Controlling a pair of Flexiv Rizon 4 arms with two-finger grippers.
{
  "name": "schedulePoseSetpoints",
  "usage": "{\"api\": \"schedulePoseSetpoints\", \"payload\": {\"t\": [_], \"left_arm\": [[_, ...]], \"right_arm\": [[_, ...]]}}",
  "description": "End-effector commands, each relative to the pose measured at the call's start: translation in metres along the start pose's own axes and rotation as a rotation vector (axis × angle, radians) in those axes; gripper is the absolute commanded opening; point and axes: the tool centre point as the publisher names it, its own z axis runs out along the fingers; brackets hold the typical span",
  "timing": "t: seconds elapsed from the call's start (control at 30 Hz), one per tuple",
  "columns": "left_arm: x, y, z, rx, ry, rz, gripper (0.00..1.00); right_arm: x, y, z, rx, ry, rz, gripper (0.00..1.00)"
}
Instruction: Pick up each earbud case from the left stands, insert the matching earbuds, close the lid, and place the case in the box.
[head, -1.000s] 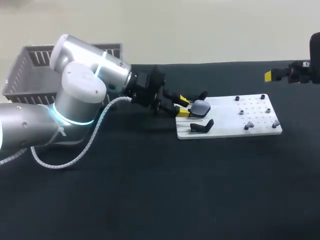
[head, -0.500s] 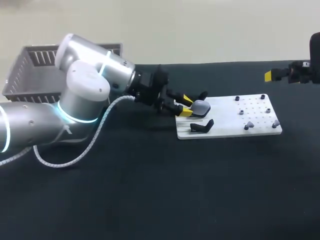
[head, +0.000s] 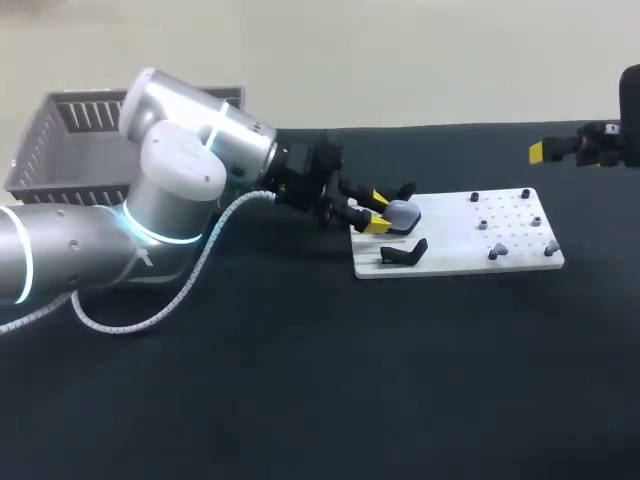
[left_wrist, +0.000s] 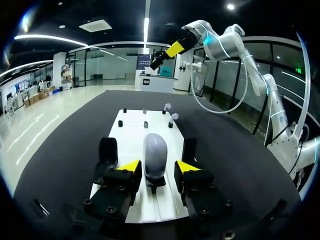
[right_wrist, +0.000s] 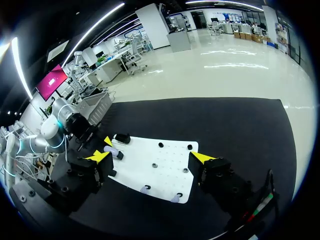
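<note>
While the grey earbud case (left_wrist: 155, 152) stands upright on the white board (left_wrist: 131, 124), the left pincer (left_wrist: 158, 166) straddles it, open. Light, smooth and probably slippery, it is best gripped across its flanks.

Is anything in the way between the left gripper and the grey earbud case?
Nothing visible. The left gripper is open, with one tip on each side of the grey case, which stands on the white board. Only small gaps remain.
</note>
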Motion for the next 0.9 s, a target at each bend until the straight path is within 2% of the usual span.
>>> {"api": "schedulePoseSetpoints", "payload": {"t": [0.03, 0.63, 0.73, 0.8, 0.87, 0.9], "left_arm": [[0.001, 0.004, 0.003, 0.006, 0.000, -0.002, 0.48], [-0.001, 0.006, 0.014, 0.031, 0.002, 0.003, 0.41], [0.000, 0.006, 0.016, 0.033, 0.005, 0.003, 0.31], [0.000, 0.006, 0.016, 0.033, 0.007, 0.001, 0.18], [0.000, 0.006, 0.016, 0.034, 0.010, 0.004, 0.00], [-0.001, 0.006, 0.016, 0.035, 0.009, 0.006, 0.00]], "right_arm": [[0.000, 0.000, -0.001, 0.002, 0.000, 0.000, 1.00], [0.000, 0.000, -0.001, 0.002, 0.000, 0.000, 1.00], [0.000, 0.000, -0.001, 0.002, 0.000, 0.000, 1.00], [0.000, 0.000, -0.001, 0.002, 0.000, 0.000, 1.00], [0.000, 0.000, -0.001, 0.002, 0.000, 0.000, 1.00], [0.000, 0.000, -0.001, 0.002, 0.000, 0.000, 1.00]]}}
